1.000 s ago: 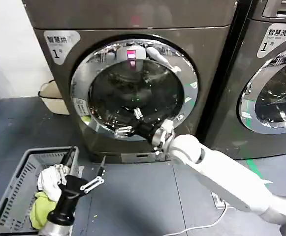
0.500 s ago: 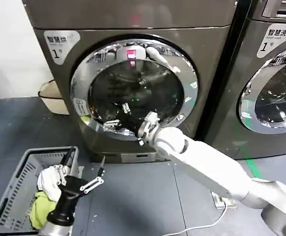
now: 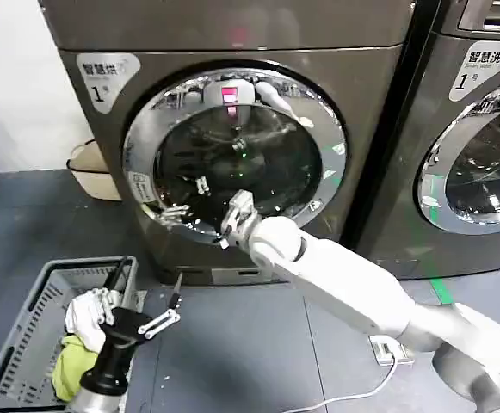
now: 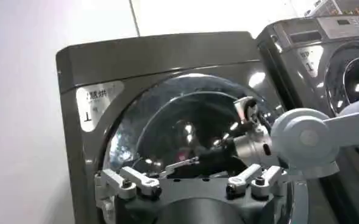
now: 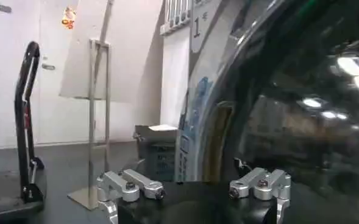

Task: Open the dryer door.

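Closed, one dryer door (image 3: 237,155) faced the robot, its round glass ringed in chrome. One right gripper (image 3: 183,200) reached to the door's lower-left rim, jaws spread apart. One left gripper (image 3: 151,303) hung low over a grey basket (image 3: 26,331) of laundry (image 3: 82,331), jaws likewise parted. Two machines stood side by side, a washer on the right, on a grey floor (image 3: 232,344) before a white wall (image 3: 9,77).
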Action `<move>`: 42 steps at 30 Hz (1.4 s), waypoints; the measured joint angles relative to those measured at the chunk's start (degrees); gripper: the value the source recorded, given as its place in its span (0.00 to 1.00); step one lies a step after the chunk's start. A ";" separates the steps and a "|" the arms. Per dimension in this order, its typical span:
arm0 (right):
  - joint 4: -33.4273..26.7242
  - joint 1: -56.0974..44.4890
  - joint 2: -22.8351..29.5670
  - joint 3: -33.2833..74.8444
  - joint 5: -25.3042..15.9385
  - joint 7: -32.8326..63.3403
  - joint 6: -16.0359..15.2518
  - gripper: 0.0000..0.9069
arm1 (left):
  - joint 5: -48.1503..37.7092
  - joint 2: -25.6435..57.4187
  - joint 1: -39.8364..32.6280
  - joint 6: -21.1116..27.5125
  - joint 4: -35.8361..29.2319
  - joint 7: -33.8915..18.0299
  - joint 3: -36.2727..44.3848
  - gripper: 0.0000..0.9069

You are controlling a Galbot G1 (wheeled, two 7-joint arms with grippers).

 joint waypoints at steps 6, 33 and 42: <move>-2.61 0.92 2.57 -0.20 0.05 -0.23 0.02 1.00 | -0.08 0.00 -0.01 0.00 0.00 -0.01 -0.12 1.00; -12.93 3.97 8.92 -0.83 0.41 -6.97 -0.16 1.00 | -0.94 0.18 0.22 -0.08 -0.23 0.00 -1.40 1.00; -9.60 4.03 6.68 -1.83 2.53 -9.79 -1.05 1.00 | -4.00 0.87 1.27 0.54 0.48 0.33 -3.93 1.00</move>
